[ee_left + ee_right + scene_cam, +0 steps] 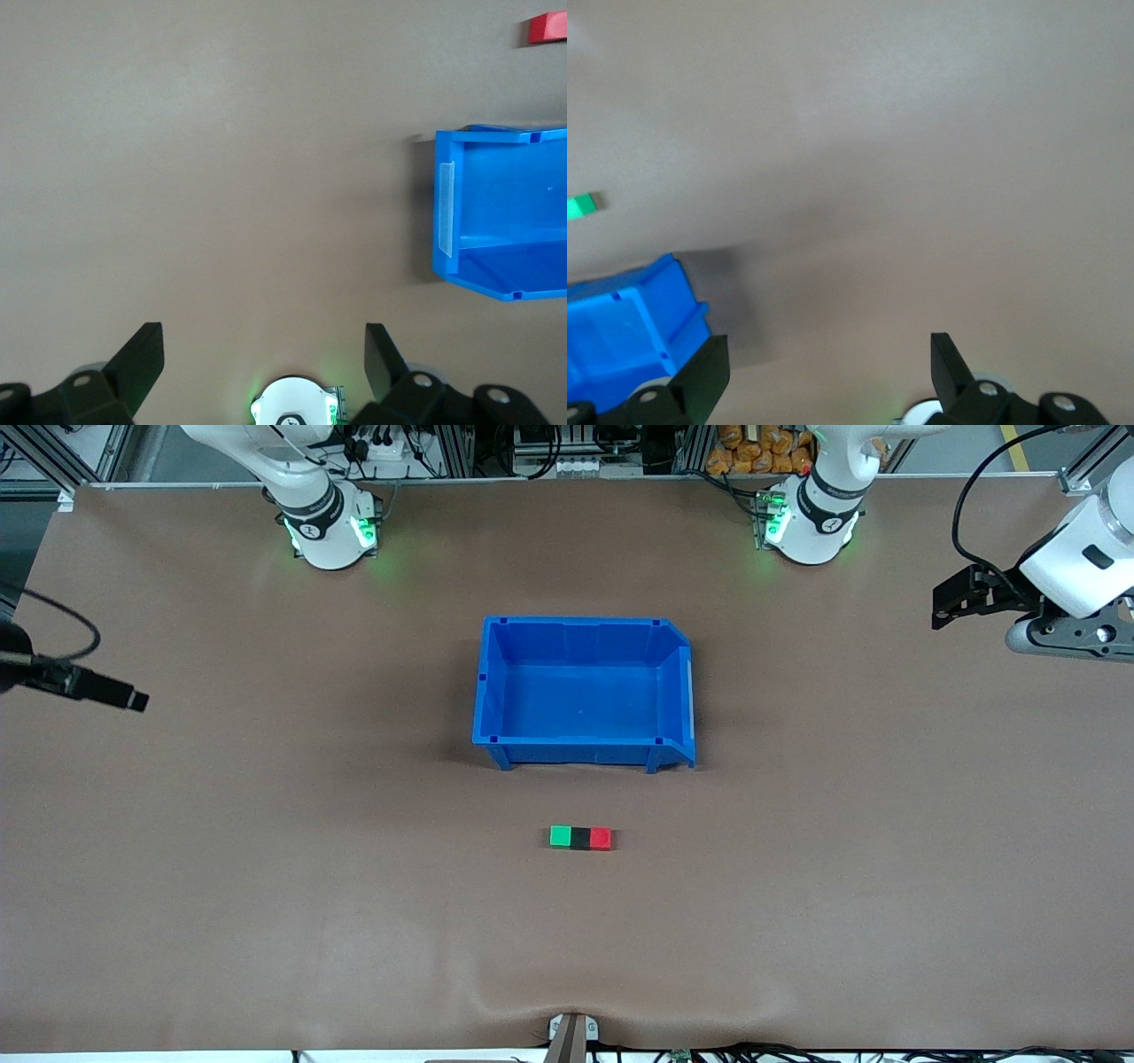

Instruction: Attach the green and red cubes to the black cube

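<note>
The green cube (560, 836), the black cube (580, 838) and the red cube (601, 838) lie touching in one row on the table, black in the middle, nearer to the front camera than the blue bin. The green cube is on the side toward the right arm's end, the red cube toward the left arm's end. My left gripper (952, 600) hangs open and empty over the left arm's end of the table; its wrist view shows its fingers wide apart (263, 354) and the red cube (547, 28). My right gripper (124, 693) is open and empty (828, 367) over the right arm's end; the green cube (583, 205) shows there.
An empty blue bin (485, 691) stands at mid-table between the cubes and the arm bases, also seen as the bin (447, 221) and the bin (629, 323) in the wrist views. A brown mat (266, 886) covers the table.
</note>
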